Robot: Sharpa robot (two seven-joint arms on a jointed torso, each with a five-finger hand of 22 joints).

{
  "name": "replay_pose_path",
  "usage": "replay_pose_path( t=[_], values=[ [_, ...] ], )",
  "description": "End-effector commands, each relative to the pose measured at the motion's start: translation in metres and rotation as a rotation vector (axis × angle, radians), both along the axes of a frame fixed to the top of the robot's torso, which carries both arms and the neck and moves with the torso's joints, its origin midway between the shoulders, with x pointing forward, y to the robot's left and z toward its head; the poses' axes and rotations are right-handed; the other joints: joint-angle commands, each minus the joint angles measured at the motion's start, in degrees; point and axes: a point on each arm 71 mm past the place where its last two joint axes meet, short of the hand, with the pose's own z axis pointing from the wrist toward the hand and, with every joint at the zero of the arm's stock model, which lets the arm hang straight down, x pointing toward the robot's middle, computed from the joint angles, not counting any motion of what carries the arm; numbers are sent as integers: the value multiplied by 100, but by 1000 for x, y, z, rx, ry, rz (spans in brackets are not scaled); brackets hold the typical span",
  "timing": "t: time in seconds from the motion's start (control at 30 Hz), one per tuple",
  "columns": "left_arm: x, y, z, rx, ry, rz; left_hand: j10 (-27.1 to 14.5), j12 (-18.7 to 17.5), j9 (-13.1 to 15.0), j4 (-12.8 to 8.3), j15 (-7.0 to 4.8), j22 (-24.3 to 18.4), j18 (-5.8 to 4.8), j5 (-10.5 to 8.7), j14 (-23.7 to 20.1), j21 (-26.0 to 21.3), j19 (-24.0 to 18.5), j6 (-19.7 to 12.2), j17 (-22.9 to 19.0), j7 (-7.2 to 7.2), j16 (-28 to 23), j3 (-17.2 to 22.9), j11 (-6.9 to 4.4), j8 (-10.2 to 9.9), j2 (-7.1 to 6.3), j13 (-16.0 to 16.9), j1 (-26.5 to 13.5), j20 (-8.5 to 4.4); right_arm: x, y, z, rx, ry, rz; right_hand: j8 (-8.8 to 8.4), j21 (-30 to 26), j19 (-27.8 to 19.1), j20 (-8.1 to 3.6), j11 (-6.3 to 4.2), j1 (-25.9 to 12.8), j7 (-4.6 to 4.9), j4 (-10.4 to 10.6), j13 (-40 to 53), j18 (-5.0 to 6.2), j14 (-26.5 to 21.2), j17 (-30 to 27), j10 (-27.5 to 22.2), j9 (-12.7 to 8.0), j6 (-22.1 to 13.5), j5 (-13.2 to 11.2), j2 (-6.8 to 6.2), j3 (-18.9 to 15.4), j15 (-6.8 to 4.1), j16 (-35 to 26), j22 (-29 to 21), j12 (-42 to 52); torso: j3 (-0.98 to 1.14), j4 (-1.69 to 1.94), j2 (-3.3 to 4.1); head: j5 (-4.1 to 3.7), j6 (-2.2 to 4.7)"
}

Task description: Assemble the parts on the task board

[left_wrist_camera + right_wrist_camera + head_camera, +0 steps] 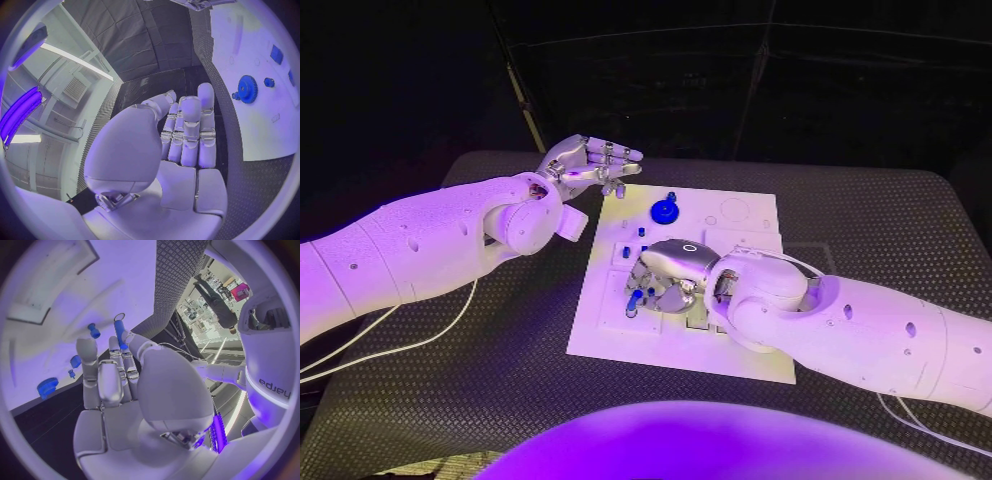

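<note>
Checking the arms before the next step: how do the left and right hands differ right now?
The left hand is beyond the task board's far-left corner, over the black table; the right hand is over the board's middle. The left hand holds nothing; the right hand's fingertips are at a blue part. Both are white and silver.

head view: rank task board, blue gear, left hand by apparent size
1. task board, clearly the largest.
2. left hand, off the board's far left corner.
3. blue gear, smallest, lying on the board.
The hand is raised nearer the camera, so it may look somewhat bigger than it is.
</note>
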Motion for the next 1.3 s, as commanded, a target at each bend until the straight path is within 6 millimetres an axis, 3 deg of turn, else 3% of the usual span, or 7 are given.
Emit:
replay_pose_path(
  t=[0.03,1.3],
  values=[
    [0,-2,1,-11,-3,-12,-39,21,-7,-23,-2,-7,77,-26,-38,-21,-14,-8,-4,19,-28,-24,-3,21,34,0,-13,12,-3,4,-2,-24,-12,45,18,11,4,-5,5,-52,4,-7,2,-12,128,2,28,4,39,33,15,32,-40,11,0,-21,1,-2,3,-1,-1],
    [1,0,1,-9,0,-11,-42,33,-6,-28,-4,-9,78,-26,-41,-26,-12,-4,-15,18,-32,-24,-4,25,40,1,-12,12,-5,7,-6,-118,-81,45,15,7,-9,-4,5,-78,5,-15,4,-9,125,-5,39,6,48,45,-5,40,-39,8,-9,-39,-1,-3,-3,7,-1]
  ],
)
